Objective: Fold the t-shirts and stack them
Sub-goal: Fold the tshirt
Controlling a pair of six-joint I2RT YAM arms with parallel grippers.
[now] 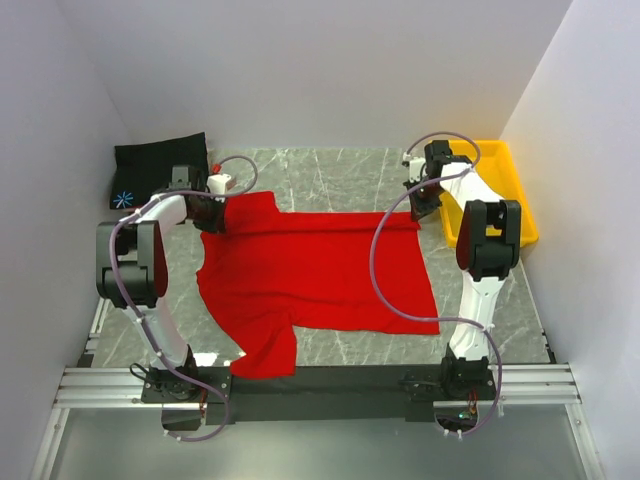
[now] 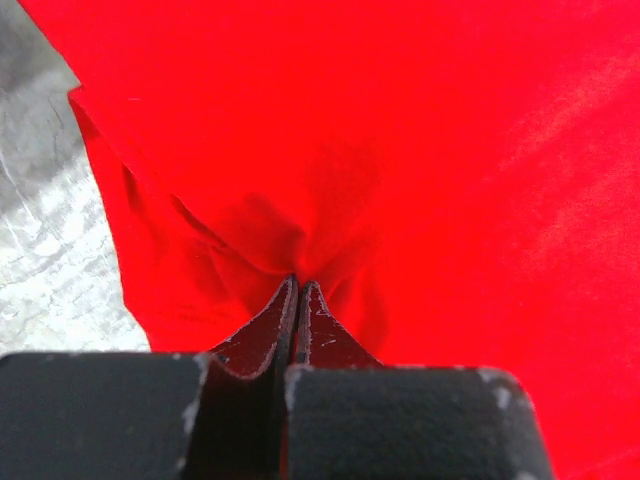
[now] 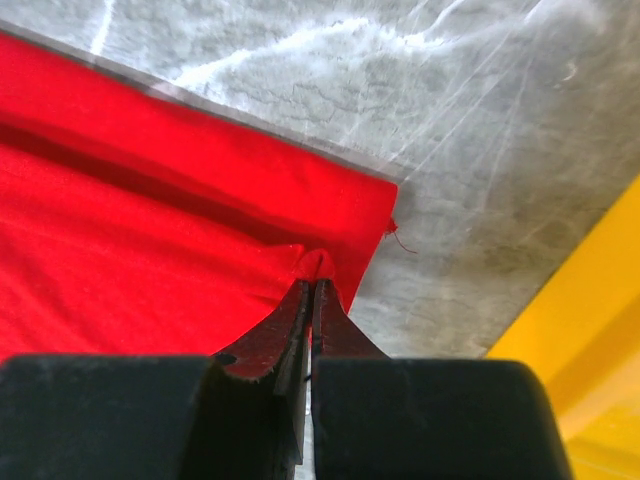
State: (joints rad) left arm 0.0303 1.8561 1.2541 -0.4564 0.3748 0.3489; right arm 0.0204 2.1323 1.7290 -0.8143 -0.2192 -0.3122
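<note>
I have both claws pinched shut on the red t-shirt (image 1: 310, 275) spread flat on the table (image 1: 340, 172) — left gripper (image 2: 298, 286) at its far left edge, right gripper (image 3: 312, 282) at its far right corner — black t-shirt (image 1: 160, 165) far left, yellow tray (image 1: 505, 165) just beside the right gripper.

Your left arm (image 1: 165, 330) and right arm (image 1: 478, 300) are white with black joint housings; a pale purple cable (image 1: 372, 265) loops along each; your tapered black fingers (image 2: 265, 340) show scuffed, grey-flecked mounts.
</note>
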